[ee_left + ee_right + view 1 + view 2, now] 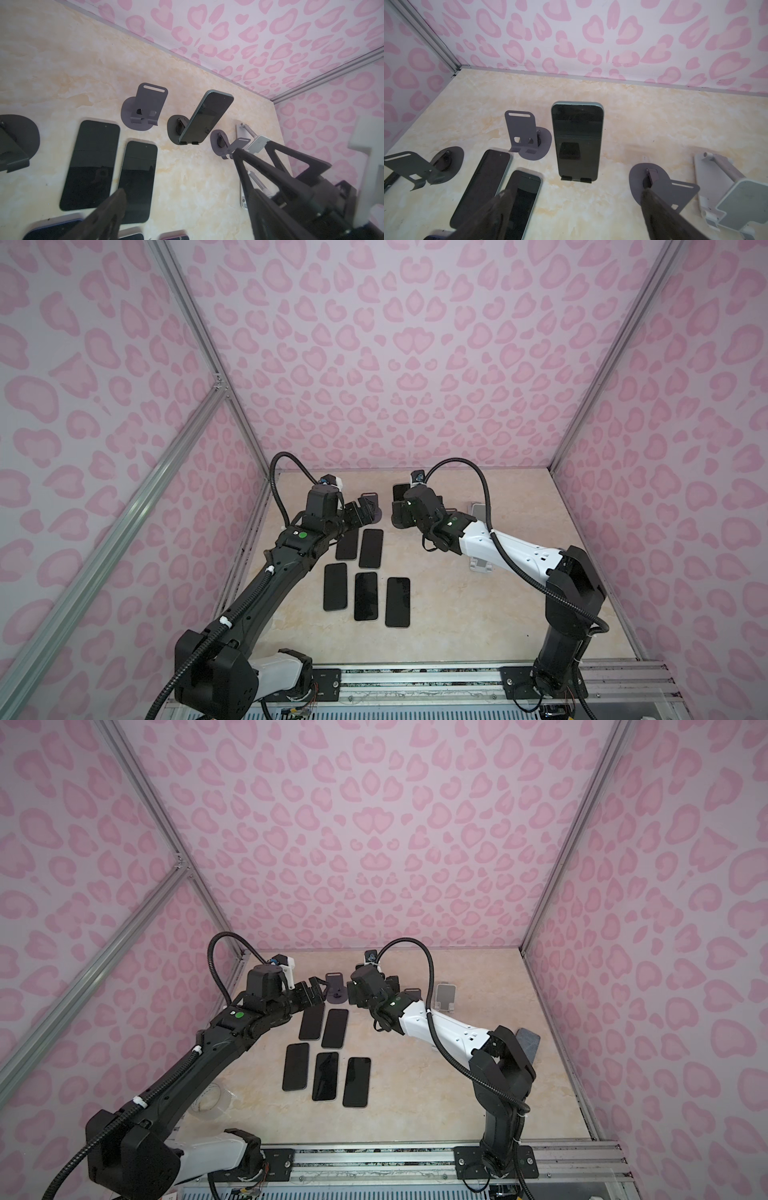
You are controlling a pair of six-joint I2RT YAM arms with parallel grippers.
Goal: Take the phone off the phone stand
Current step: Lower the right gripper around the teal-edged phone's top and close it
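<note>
A dark-screened phone with a pale green edge leans upright on a dark phone stand, whose two front lips show under the phone. In the left wrist view the phone tilts back over the stand's round base. My right gripper is open and empty, a short way in front of the phone and facing it. In a top view the phone peeks out behind that gripper. My left gripper is also open and empty, and hovers left of the stand over the flat phones.
Several phones lie flat on the marble table. Empty stands surround the loaded one: a purple stand, a dark stand, another purple stand and a white stand. The back wall is close behind.
</note>
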